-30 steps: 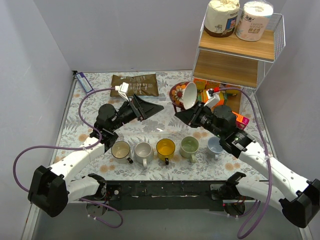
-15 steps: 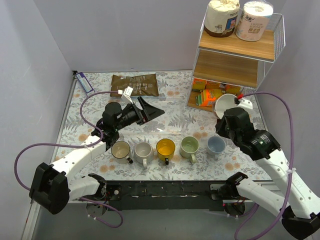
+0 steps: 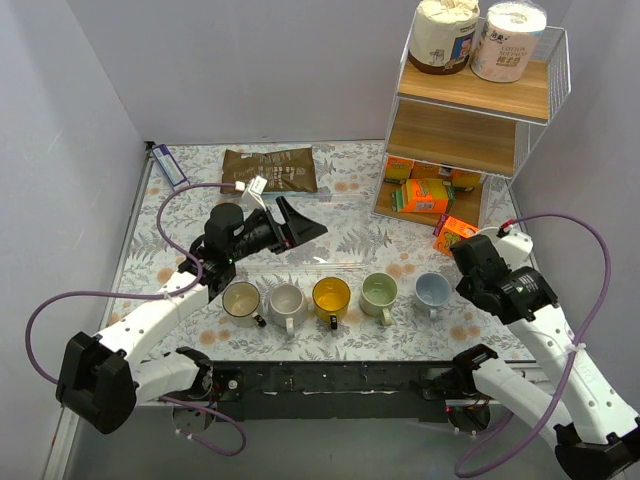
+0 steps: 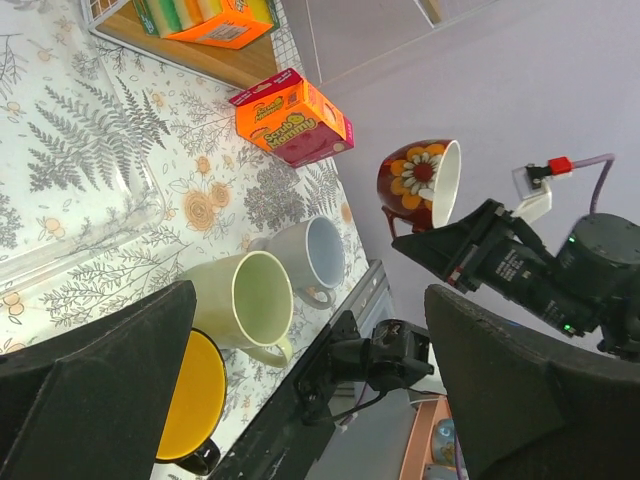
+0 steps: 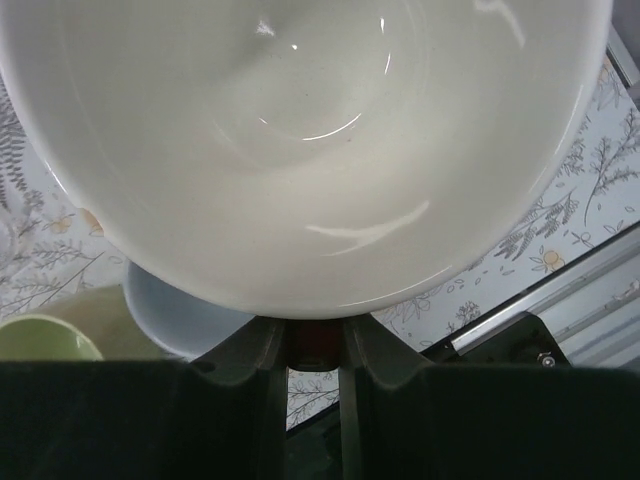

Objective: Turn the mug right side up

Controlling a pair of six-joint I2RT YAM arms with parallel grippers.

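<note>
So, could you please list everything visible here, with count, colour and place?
upright mugs: five, cream, white, yellow, green, pale blue, row at near table edge
flowered mug: one, red, white inside, lifted and tilted, in right pincer
pouch: one, brown, far side
orange box: one, on table beside rack
rack: one, wire with wooden shelves, far right
rolls: two, white, on rack top
packs: several, orange and green, rack bottom
small packet: one, blue and white, far left
left pincer: one, black, open, empty
right pincer: one, black, shut on flowered mug

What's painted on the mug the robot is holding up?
The mug has orange-and-white flowers on dark red; best in the left wrist view.
</note>
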